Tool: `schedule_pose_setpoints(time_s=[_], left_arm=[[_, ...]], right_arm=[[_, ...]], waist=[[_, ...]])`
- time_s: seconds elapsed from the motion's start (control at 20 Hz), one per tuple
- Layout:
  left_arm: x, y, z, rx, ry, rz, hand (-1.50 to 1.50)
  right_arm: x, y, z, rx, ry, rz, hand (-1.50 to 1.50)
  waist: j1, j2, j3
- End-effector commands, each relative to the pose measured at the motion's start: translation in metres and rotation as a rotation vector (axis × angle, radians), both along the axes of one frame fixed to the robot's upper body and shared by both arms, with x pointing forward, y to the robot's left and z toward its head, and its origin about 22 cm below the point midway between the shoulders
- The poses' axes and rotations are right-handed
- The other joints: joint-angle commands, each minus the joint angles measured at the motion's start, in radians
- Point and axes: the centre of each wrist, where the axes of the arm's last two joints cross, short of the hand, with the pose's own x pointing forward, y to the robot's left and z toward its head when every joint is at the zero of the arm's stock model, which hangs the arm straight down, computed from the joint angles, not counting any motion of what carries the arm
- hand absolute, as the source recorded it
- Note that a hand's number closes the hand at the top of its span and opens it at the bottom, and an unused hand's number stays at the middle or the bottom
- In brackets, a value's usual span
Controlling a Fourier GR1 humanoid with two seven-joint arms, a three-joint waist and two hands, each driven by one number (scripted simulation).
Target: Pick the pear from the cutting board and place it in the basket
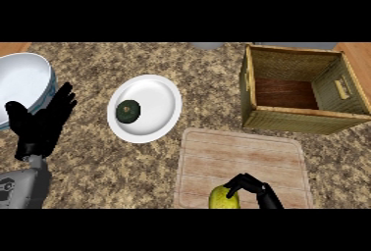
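At the lower edge of the frame you see the right robot hand (250,185) curled round the yellow-green pear (223,198), over the near end of the pale cutting board (243,157). The open basket (290,120) sits at upper right, just beyond the board. Left of centre, a white plate (156,98) carries a dark round item (128,111). Your left robot hand (39,122) rests open at the left, beside a white bowl (25,78), all on the speckled table (109,166).

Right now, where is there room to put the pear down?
The basket is bare inside. Most of the cutting board is free above the right hand holding the pear. It is crowded at the left: bowl, left hand, plate.
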Motion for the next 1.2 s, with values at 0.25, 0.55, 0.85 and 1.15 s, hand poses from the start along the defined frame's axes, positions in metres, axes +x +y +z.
schedule_pose_setpoints(time_s=[0.25,0.55,0.85,1.15], left_arm=[[0.002,0.001,-0.005,0.005,0.012,-0.008,0.00],[-0.002,0.009,0.000,0.010,0.014,-0.006,0.00],[-0.002,0.017,0.001,-0.013,0.012,0.008,0.00],[-0.008,0.008,-0.006,0.000,0.019,0.014,0.00]], right_arm=[[-0.024,0.047,0.034,-0.644,-0.004,0.244,1.50],[-0.073,0.126,0.113,-0.416,0.024,0.264,1.50],[-0.079,0.121,0.161,-0.120,-0.188,0.185,1.50],[-0.066,0.107,0.169,-0.142,-0.243,0.008,1.50]], waist=[[0.000,0.000,-0.005],[-0.002,0.002,0.005],[-0.013,-0.007,0.004],[-0.023,-0.009,0.002]])
